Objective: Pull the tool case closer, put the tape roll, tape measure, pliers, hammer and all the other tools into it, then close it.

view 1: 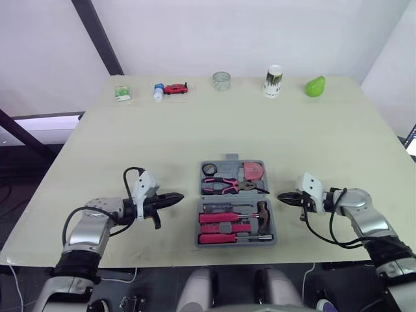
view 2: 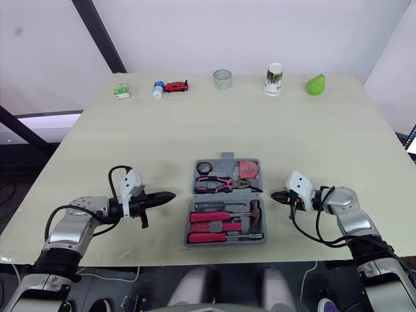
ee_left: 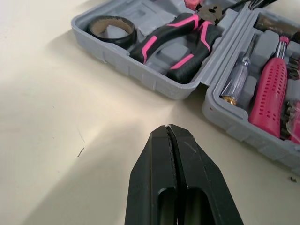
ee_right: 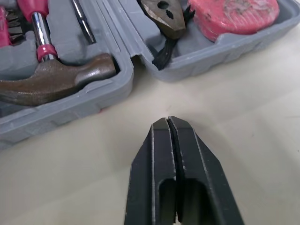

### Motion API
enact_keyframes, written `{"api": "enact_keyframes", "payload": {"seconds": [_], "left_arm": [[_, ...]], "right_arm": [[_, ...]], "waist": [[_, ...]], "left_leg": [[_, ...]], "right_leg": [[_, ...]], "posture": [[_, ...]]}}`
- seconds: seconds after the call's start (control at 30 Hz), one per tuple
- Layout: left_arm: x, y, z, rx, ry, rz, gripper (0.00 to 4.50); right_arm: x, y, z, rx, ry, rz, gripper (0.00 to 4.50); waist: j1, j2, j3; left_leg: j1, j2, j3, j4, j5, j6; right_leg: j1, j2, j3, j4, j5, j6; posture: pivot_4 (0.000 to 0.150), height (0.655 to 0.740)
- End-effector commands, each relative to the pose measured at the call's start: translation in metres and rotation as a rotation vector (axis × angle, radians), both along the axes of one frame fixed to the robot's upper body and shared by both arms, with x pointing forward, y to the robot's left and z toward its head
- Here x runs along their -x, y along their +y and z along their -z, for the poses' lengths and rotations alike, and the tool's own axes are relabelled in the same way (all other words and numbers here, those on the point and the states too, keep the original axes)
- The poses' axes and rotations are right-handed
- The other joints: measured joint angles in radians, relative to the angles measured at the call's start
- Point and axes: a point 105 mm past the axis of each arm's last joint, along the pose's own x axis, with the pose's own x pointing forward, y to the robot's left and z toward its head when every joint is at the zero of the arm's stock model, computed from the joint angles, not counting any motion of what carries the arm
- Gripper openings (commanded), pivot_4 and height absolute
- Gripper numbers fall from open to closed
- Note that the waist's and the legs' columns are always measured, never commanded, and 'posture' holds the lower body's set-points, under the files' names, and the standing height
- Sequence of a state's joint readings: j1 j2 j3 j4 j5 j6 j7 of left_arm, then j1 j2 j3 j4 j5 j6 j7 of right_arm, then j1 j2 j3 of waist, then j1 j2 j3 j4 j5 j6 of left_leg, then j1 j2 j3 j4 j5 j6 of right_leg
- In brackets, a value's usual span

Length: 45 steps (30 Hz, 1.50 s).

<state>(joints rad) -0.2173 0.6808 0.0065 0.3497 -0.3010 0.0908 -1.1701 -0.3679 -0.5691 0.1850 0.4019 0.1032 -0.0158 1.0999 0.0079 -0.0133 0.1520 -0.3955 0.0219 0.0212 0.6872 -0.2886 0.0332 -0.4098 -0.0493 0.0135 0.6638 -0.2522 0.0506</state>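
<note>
Tool case (ee_left: 140, 74) lies open and flat on the tabletop (view 1: 162, 143), at the middle of the near edge.

- Far half: tape roll (ee_left: 112, 42), pliers (view 1: 227, 186), pink tape measure (ee_right: 234, 14).
- Near half: hammer (ee_right: 56, 79) and pink-handled screwdrivers (view 1: 221, 218).
- No loose hand tools lie on the tabletop around the case.
- Left tool (view 1: 177, 196) sits beside the case's left side and right tool (view 1: 283, 195) beside its right. Both point inward at about hinge level, apart from the case. Each has its fingers pressed together, holding nothing.
- Along the far edge, well apart: a green packet (view 1: 122, 93), a red toy car (view 1: 175, 88), a glass (view 1: 221, 80), a can (view 1: 273, 81) and a green pear-shaped thing (view 1: 315, 86).

Judgement: packing looks finished and the case is already near, so closing is the step in hand. The next move calls for a fingertip under the far half's outer rim to fold it over the hinge.

The left wrist view gives the tape roll and pliers handles close up. The right wrist view gives the hammer head and the pliers' nose, with black strands hanging over the case wall there that may foul the closing.
</note>
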Motion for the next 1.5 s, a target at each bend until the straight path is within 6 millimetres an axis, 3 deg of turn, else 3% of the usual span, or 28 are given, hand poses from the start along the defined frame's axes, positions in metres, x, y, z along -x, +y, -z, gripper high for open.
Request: {"api": "enact_keyframes", "payload": {"seconds": [0.03,0.37,0.83,1.5], "left_arm": [[-0.002,0.000,-0.001,-0.014,-0.031,0.023,0.00],[-0.011,-0.015,0.011,-0.055,-0.014,0.097,0.00],[-0.017,-0.031,0.016,-0.055,0.007,0.165,0.00],[-0.006,-0.049,0.026,-0.051,0.059,0.269,0.00]], "right_arm": [[-0.004,0.008,-0.008,0.000,-0.046,-0.036,0.09],[-0.002,0.026,-0.003,-0.008,-0.048,-0.082,0.09],[-0.005,0.036,-0.005,-0.021,-0.065,-0.089,0.09],[-0.002,0.043,-0.004,-0.030,-0.059,-0.107,0.09]], "waist": [[-0.001,0.000,0.000],[-0.002,0.000,0.000],[-0.020,0.000,0.000],[-0.021,0.000,0.000]], "left_leg": [[0.000,0.000,0.000,0.000,0.000,0.000],[0.000,0.000,0.000,0.000,0.000,0.000],[0.000,0.000,0.000,0.000,0.000,0.000],[0.000,0.000,0.000,0.000,0.000,0.000]], "right_leg": [[0.000,0.000,0.000,0.000,0.000,0.000],[0.000,0.000,0.000,0.000,0.000,0.000],[0.000,0.000,0.000,0.001,0.000,0.000],[0.000,0.000,0.000,0.001,0.000,0.000]], "posture": [[0.150,0.7400],[0.150,0.7400],[0.150,0.7400],[0.150,0.7400]]}}
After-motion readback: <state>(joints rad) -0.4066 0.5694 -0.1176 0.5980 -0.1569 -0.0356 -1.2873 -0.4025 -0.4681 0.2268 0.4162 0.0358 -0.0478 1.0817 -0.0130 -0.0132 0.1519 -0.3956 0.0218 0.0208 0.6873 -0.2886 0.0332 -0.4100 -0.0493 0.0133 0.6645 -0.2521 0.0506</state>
